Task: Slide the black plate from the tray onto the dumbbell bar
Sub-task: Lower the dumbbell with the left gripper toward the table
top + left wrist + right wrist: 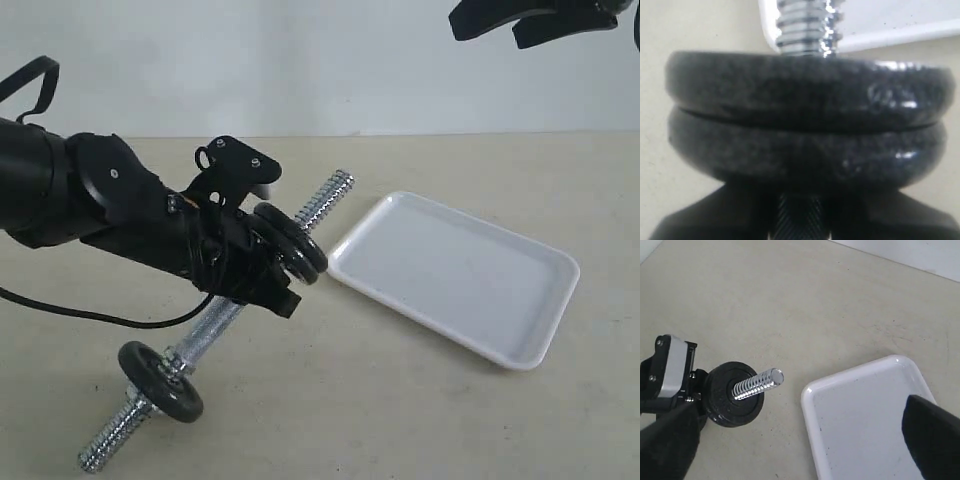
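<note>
The dumbbell bar (214,326) is held tilted above the table, its lower threaded end near the front left. My left gripper (262,284) is shut on the bar just below its upper end. Two black discs sit stacked on that end. The outer one is the black plate (305,250), lying flush against the inner disc (805,150). In the left wrist view the black plate (805,87) fills the frame, with the thread (807,27) sticking out past it. The white tray (455,275) holds nothing. My right gripper (522,24) hangs open high at the top right, over the tray (865,420).
Another black disc (160,380) sits near the bar's lower end. The tray's near corner lies close to the bar's upper threaded tip (330,195). A black cable (90,315) trails from the left arm across the beige tabletop.
</note>
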Robot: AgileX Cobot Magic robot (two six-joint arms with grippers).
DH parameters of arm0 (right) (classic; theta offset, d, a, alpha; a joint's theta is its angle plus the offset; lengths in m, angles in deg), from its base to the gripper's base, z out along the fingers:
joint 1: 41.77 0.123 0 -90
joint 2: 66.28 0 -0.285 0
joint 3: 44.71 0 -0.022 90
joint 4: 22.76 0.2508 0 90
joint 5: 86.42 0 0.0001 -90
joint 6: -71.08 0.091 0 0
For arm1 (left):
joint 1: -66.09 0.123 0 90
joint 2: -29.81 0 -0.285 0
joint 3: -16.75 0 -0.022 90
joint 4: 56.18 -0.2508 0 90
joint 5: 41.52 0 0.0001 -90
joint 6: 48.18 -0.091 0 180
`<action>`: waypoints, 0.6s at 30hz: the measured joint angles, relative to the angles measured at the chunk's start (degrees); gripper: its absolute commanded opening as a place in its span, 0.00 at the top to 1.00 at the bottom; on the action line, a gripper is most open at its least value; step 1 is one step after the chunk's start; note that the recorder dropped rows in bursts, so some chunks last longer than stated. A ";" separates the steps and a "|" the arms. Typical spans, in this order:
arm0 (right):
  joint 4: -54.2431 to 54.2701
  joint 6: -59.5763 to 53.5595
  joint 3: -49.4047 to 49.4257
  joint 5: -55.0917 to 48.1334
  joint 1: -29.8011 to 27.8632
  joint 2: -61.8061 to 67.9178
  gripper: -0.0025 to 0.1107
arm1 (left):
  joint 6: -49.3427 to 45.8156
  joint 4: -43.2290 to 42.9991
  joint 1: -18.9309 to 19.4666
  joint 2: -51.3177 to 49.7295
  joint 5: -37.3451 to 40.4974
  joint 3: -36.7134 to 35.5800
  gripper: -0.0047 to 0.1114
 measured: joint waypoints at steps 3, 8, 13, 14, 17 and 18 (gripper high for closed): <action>0.00 0.00 0.00 -1.61 0.00 0.00 0.06 | 5.76 -0.33 1.12 -0.35 2.87 0.84 0.92; 0.00 0.00 0.00 -1.85 0.00 0.00 0.06 | 11.79 -0.80 1.47 -2.17 3.24 3.39 0.92; 0.80 -0.45 1.72 -1.85 0.00 0.00 0.06 | 17.61 -0.60 1.47 -5.22 3.12 7.17 0.92; 0.95 -0.89 2.40 -1.85 0.00 0.00 0.06 | 18.09 -0.47 1.47 -6.04 3.12 7.84 0.92; 1.17 -2.87 5.21 -1.60 0.00 0.00 0.06 | 19.07 -0.47 1.47 -8.49 3.12 10.36 0.92; 1.32 -3.66 6.17 -1.48 0.00 0.00 0.06 | 19.16 -0.47 1.47 -9.06 3.28 11.00 0.92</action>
